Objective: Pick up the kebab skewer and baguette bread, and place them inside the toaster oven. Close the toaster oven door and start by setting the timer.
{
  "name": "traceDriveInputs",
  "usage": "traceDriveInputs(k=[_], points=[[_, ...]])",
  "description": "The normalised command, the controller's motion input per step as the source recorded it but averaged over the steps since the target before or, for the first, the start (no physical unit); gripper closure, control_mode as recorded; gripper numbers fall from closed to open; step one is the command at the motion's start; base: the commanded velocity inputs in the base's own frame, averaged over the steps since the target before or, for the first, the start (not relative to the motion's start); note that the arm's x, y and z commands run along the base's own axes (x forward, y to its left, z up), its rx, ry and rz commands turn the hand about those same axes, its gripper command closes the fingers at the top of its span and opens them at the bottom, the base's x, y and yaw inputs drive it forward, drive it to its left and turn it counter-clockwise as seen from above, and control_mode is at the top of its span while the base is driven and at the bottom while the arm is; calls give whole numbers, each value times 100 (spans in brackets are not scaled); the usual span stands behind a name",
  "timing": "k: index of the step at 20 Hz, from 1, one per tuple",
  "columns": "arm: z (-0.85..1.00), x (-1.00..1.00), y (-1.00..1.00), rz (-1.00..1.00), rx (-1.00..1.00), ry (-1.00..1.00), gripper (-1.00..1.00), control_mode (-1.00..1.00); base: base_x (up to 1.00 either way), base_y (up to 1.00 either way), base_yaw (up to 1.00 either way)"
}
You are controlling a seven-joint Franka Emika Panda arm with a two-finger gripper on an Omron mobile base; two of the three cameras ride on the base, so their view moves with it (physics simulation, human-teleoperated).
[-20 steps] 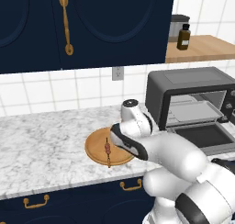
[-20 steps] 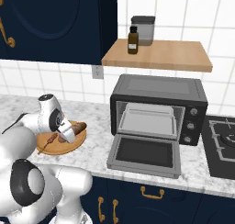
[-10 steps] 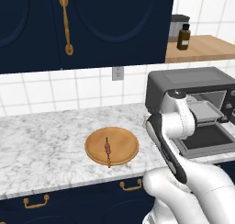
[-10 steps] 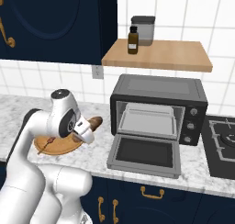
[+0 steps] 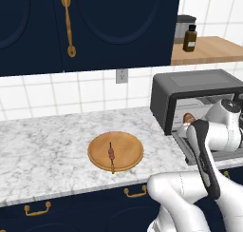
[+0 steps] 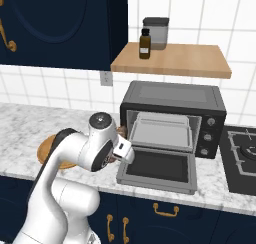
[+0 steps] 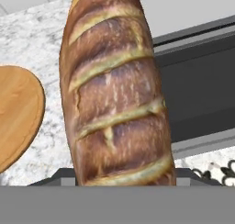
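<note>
In the hand view the baguette bread [image 7: 114, 90] stands close and lengthwise, golden-brown with pale slashes, and my gripper is shut on it. Its end [image 5: 189, 118] pokes out just left of the toaster oven [image 5: 190, 86]. From the right, my gripper [image 6: 121, 139] holds the loaf [image 6: 120, 132] at the left corner of the toaster oven [image 6: 170, 95], beside the toaster oven door [image 6: 159, 167], which lies folded down and open. The kebab skewer [image 5: 111, 155] lies on a round wooden plate [image 5: 128, 148] on the marble counter, left of my arm.
A light metal tray [image 6: 162, 130] sits inside the oven. Above it a wooden shelf [image 6: 172, 63] carries a dark bottle [image 6: 144, 44] and a canister [image 6: 157, 33]. A stove burner [image 6: 245, 158] lies right of the oven. Dark blue cabinets hang over the counter.
My arm has swung right from over the wooden plate to the front of the oven, carrying the baguette with it. The skewer stays on the plate.
</note>
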Motion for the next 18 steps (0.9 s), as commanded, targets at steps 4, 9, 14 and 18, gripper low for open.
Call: traceDriveInputs(k=[4,9,14,18], points=[[29,10,-53,13,0,0,100,-100,0,0,0],[19,17,-26,2,0,1,100,-100,0,0,0],[1,32,-10,-2,0,15,100,-100,0,0,0],[0,25,-1,-17,0,6,100,-100,0,0,0]])
